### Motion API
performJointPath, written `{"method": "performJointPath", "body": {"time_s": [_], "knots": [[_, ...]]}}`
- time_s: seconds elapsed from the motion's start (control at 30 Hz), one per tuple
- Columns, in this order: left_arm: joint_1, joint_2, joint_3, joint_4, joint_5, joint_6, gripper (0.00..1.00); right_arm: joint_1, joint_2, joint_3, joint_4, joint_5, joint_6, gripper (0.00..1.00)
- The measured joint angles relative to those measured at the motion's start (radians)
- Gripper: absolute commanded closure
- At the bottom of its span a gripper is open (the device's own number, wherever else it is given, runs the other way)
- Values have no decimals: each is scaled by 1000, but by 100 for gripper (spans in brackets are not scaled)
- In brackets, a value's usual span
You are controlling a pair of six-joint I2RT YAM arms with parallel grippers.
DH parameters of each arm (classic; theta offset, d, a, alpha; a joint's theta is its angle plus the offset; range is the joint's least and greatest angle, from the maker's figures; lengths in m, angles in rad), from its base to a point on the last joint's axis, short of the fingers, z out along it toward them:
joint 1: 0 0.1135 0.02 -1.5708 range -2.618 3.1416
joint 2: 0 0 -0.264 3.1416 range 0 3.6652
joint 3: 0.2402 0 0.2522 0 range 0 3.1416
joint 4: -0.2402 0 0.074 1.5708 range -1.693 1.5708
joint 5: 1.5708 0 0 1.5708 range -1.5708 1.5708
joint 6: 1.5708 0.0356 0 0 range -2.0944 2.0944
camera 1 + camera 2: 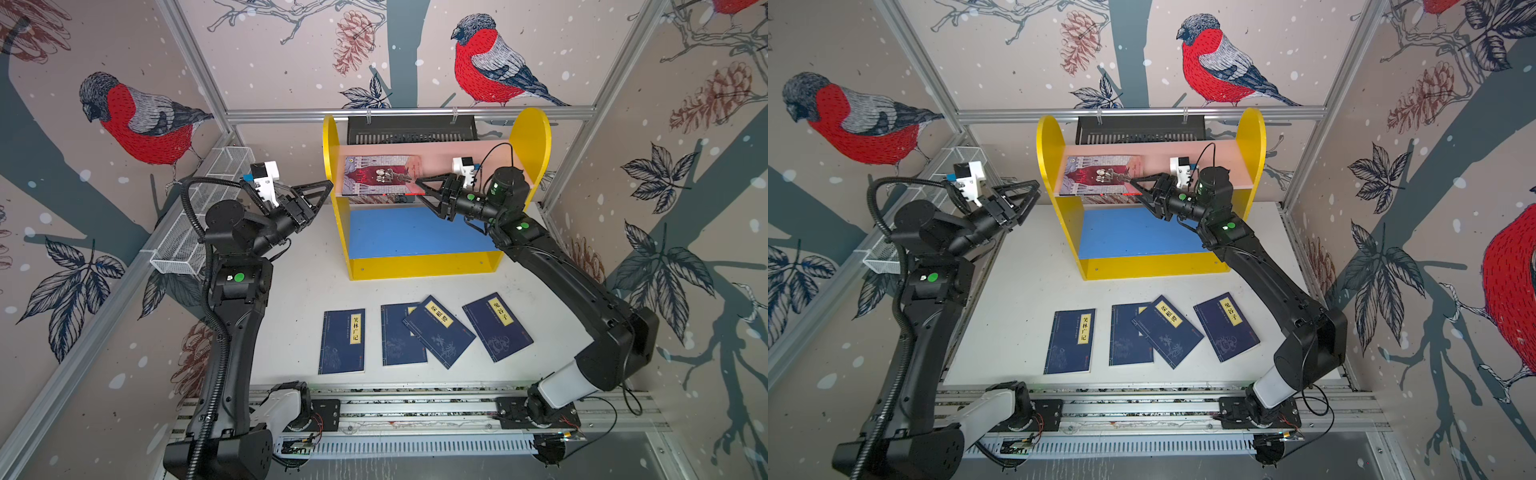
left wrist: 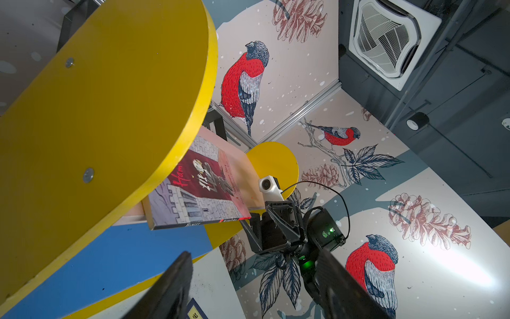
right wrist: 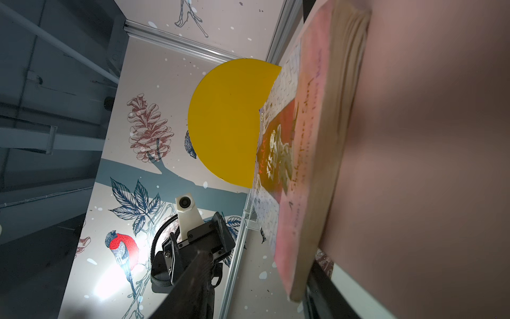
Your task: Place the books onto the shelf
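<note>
Illustrated book [image 1: 380, 174] between spread right fingers [image 1: 430, 180] (pink board [image 1: 436, 160])

A white wire mesh basket [image 1: 195, 224] sat against the aluminium frame of the left wall, and a black slotted tray [image 1: 411, 129] hung by two hooks from the crossbar [image 1: 282, 114] at the back. Wallpaper of red-breasted bullfinches [image 1: 141, 120], pine cones [image 1: 353, 41] and dark leaves [image 1: 660, 266] covered all three walls. A silver rail [image 1: 415, 409] and a white slotted cable duct [image 1: 415, 448] ran along the front edge of the white tabletop [image 1: 299, 299]. The left wrist view took in a white ceiling vent [image 2: 392, 41] overhead.
</note>
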Motion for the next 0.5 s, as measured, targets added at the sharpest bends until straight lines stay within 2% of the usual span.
{"method": "performJointPath", "body": {"time_s": [0.17,0.27,0.5], "knots": [[0,-1,40,-55,-31,94,28,-5,-11,0,-42,11,-20,43],[0,-3,84,-108,-57,192,27,-8,-22,5,-91,27,-34,43],[0,-28,152,-249,-178,500,28,-14,-75,39,-274,120,-182,44]]}}
